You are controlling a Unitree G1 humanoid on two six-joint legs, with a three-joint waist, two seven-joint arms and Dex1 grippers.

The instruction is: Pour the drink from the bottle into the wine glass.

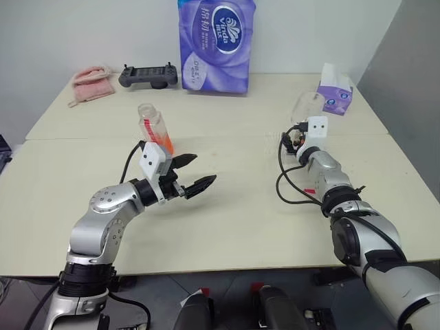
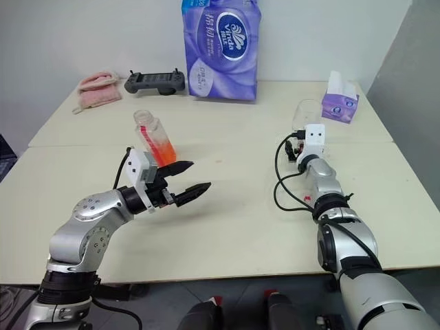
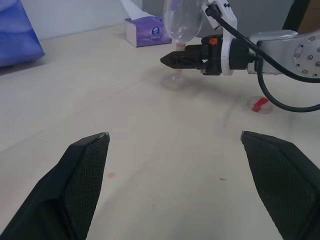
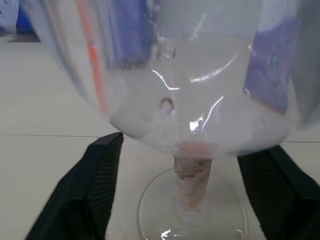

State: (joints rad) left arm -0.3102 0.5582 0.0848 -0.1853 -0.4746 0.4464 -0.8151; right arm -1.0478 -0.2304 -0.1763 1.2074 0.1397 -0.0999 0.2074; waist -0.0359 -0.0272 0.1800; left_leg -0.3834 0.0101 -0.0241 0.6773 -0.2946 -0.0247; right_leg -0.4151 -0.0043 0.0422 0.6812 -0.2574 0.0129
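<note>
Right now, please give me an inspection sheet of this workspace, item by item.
Surface: pale table, a seam across it.
Job's things: bottle upright, uncapped, orange-red drink inside; wine glass upright, only a trace in it.
Clutter: red cap, purple tissue pack, tissue box, pink cloth, black controller.
Grippers: left claw open, holding nothing; right claw straddles the glass stem.
Cables: black cable at right wrist.
Surroundings: white wall.
</note>
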